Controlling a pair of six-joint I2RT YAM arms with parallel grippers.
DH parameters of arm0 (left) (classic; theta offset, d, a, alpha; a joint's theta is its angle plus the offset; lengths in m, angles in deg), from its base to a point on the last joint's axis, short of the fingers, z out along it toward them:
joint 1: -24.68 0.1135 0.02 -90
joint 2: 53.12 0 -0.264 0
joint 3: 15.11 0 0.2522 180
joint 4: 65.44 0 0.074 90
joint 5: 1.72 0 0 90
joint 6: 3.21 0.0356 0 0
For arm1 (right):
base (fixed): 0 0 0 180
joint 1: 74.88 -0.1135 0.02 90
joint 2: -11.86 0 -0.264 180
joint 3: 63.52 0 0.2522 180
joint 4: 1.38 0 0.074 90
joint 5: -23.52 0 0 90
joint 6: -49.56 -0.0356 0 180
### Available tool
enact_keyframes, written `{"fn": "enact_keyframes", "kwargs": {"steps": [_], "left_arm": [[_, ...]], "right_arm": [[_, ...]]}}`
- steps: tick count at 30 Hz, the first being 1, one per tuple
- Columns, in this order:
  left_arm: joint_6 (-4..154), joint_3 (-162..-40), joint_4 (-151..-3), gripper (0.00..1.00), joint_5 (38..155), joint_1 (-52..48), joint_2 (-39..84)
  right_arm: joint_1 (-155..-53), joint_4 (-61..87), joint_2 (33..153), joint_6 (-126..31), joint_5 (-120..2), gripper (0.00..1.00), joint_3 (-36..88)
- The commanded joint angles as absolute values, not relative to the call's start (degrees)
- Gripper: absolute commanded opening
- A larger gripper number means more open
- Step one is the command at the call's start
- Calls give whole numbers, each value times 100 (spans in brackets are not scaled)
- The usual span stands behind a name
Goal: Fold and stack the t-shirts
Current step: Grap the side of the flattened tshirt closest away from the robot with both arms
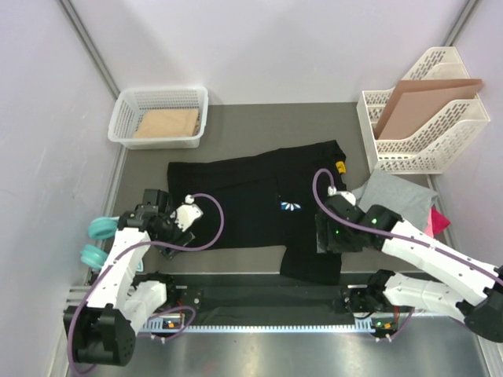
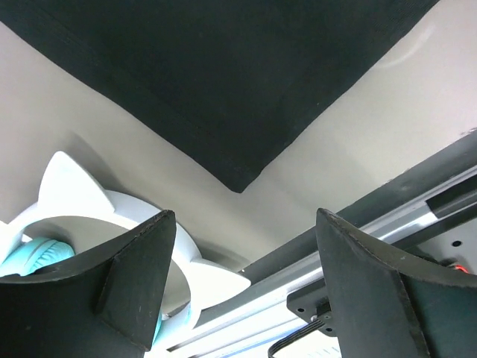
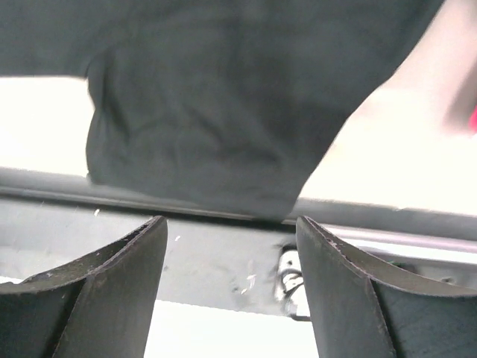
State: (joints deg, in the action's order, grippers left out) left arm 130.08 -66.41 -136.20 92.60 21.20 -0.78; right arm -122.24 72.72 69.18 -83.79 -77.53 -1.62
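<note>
Well, the black t-shirt [image 1: 251,204] lies spread across the middle of the desk [image 1: 259,126], its white-and-blue chest logo [image 1: 290,206] too small to read. One flap reaches the desk's near edge, below the right gripper [image 3: 231,220], which is spread wide and empty. The left gripper [image 2: 244,216] is likewise parted, holding nothing, just short of the shirt's left corner, with bare desk around it. A grey t-shirt [image 1: 397,196] and a pink t-shirt [image 1: 438,222] lie folded and stacked at the right.

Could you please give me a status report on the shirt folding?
Left gripper open, empty, by black t-shirt corner. Right gripper open, empty, over its near flap. Shirt spread, unfolded; grey t-shirt, pink t-shirt folded and stacked right. Headphones near left, off cloth.
</note>
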Motion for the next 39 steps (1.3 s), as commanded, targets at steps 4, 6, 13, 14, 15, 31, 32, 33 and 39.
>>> {"fn": "enact_keyframes", "kwargs": {"steps": [4,6,13,14,15,31,32,33,39], "left_arm": [[13074,-6263,-13169,81,9074,2091,242],[13039,-6218,-12905,81,9004,2064,461],[12950,-6122,-12263,81,8881,2029,1042],[12959,-6104,-12193,81,8881,2029,1078],[12959,-6104,-12140,81,8881,2029,1130],[12775,-6569,-11726,78,8635,2029,1869],[12766,-6561,-11674,77,8635,2029,1939],[12766,-6526,-11621,77,8608,2029,1966],[12740,-6481,-11304,69,8608,2029,2062]], "right_arm": [[-13331,7382,6591,-9949,-7615,70,-844],[-13482,7303,6670,-10072,-7562,71,-1037],[-13948,6628,7092,-10187,-7334,73,-1574],[-13957,6504,7144,-10187,-7290,73,-1662],[-13948,6424,7293,-10196,-7324,73,-1741],[-13948,5721,8235,-10257,-7887,69,-1856],[-13948,5677,8252,-10292,-7922,68,-1891],[-13948,5650,8279,-10319,-7940,67,-1900],[-13948,5571,8507,-10293,-8238,52,-1725]]}}
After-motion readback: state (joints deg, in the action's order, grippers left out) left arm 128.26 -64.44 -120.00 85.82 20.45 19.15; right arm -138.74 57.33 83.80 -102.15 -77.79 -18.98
